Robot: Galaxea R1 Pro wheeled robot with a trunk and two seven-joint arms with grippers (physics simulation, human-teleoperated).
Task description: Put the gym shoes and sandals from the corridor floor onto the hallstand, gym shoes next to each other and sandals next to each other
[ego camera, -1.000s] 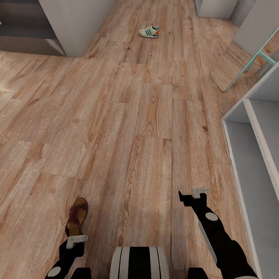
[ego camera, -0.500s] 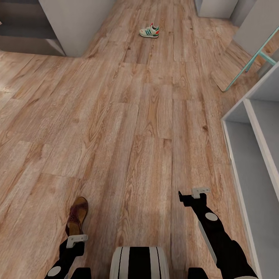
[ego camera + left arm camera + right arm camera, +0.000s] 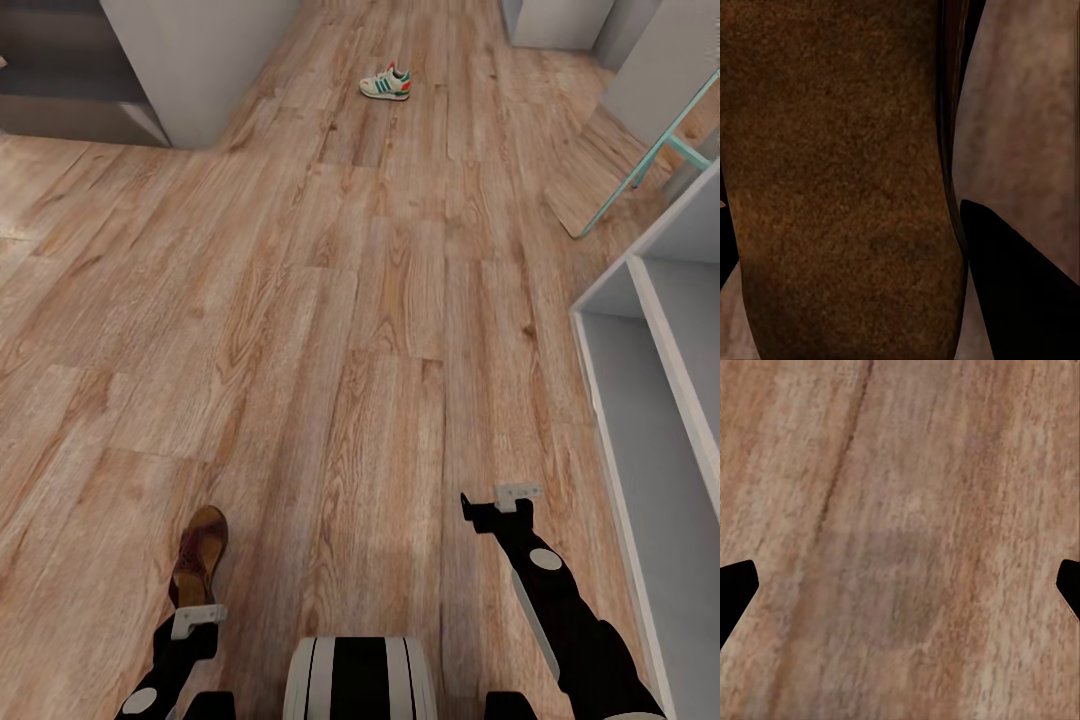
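One dark reddish-brown sandal [image 3: 200,553] with a tan footbed sits at the lower left, toe pointing away from me. My left gripper [image 3: 190,605] is shut on its near end. In the left wrist view the sandal's footbed [image 3: 840,180] spans the gap between the dark fingers [image 3: 1020,292]. One gym shoe [image 3: 386,82], white with green stripes, lies far ahead on the corridor floor [image 3: 360,330]. My right gripper [image 3: 495,500] hangs open over bare planks [image 3: 900,547]. The pale grey shelved unit at the right edge looks like the hallstand [image 3: 600,400].
A grey wall corner [image 3: 200,60] juts in at the upper left, with a darker step beside it. A teal-framed panel [image 3: 635,165] leans at the upper right. More pale grey furniture [image 3: 560,20] stands at the far end.
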